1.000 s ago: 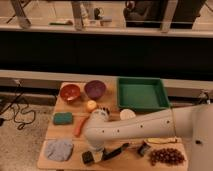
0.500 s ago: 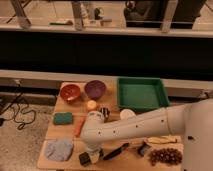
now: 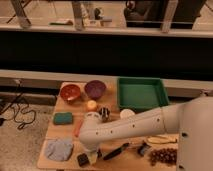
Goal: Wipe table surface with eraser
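Reaching across to the near left corner of the tabletop, the gripper sat low with its jaws clamped on the eraser. This was apparently to hold it flat for wiping, just right of a grey cloth.

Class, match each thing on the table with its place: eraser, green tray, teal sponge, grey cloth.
Things:
1 eraser
2 green tray
3 teal sponge
4 grey cloth

Places:
A back right
B front left corner
C front edge, at the gripper
D left side, in front of the orange bowl

Pairs: 1-C, 2-A, 3-D, 4-B.
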`<state>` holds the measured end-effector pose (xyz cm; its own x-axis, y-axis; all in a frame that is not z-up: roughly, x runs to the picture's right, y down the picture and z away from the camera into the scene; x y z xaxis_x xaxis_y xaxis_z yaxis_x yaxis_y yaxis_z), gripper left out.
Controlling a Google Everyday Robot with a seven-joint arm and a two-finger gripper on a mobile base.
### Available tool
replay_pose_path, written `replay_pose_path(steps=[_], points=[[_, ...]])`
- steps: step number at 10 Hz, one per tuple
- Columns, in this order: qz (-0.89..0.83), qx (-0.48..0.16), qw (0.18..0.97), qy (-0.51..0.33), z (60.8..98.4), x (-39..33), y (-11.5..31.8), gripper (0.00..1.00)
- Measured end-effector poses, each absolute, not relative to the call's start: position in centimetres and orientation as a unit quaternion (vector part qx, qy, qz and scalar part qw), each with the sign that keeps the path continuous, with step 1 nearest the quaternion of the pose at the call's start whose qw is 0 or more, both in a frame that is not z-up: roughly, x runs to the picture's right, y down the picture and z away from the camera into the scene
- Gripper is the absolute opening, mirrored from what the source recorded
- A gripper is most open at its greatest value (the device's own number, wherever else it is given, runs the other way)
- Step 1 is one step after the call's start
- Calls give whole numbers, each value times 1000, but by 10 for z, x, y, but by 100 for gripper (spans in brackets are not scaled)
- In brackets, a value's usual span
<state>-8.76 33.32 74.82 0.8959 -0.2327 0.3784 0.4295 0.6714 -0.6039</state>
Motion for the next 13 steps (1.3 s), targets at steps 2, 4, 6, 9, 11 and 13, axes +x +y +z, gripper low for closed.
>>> replay_pose_path(steps=[2,4,6,9,11,13], points=[[-187,-356,905,-135,748,-90,330,14],[-190,-353,907,-132,745,-90,327,14],[-190,-348,909,-126,744,-88,322,14],[-189,-347,911,-122,747,-88,316,14],[-189,-348,910,-122,752,-89,314,14],[-187,-349,910,-123,758,-92,312,14]])
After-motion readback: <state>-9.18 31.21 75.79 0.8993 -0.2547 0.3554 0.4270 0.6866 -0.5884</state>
